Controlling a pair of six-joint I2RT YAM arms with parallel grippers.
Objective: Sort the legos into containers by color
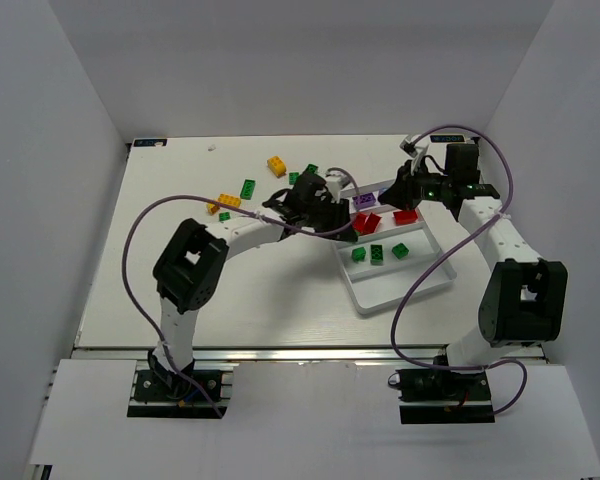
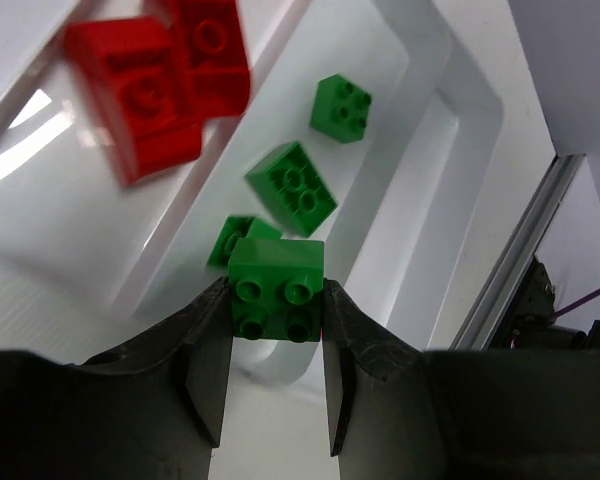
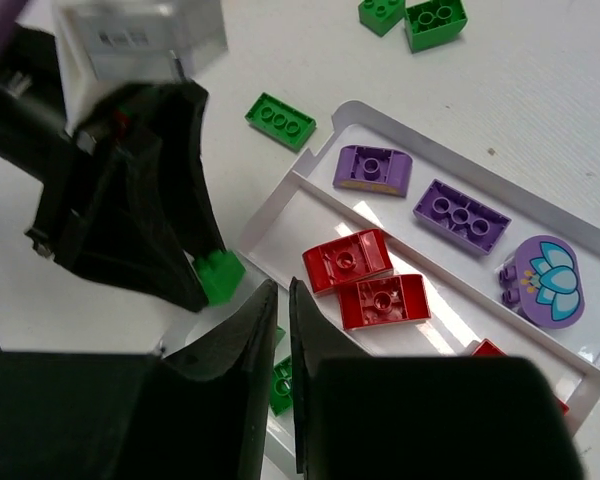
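The left gripper point(image 2: 275, 298), clamped on a green brick point(image 2: 276, 262), hung at lower centre over the tray point(image 2: 460, 95). The green compartment point(image 2: 372, 170) ran directly beneath, toward upper right. The right gripper point(image 3: 278, 300) stood nearly closed, empty.

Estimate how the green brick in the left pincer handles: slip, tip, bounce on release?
Likely rigid: the green brick keeps square edges in the left pincer. Glossy, gripped on two flat sides, so it might slip under a light squeeze. Blocky, so it should land in the tray without rolling, maybe bouncing.
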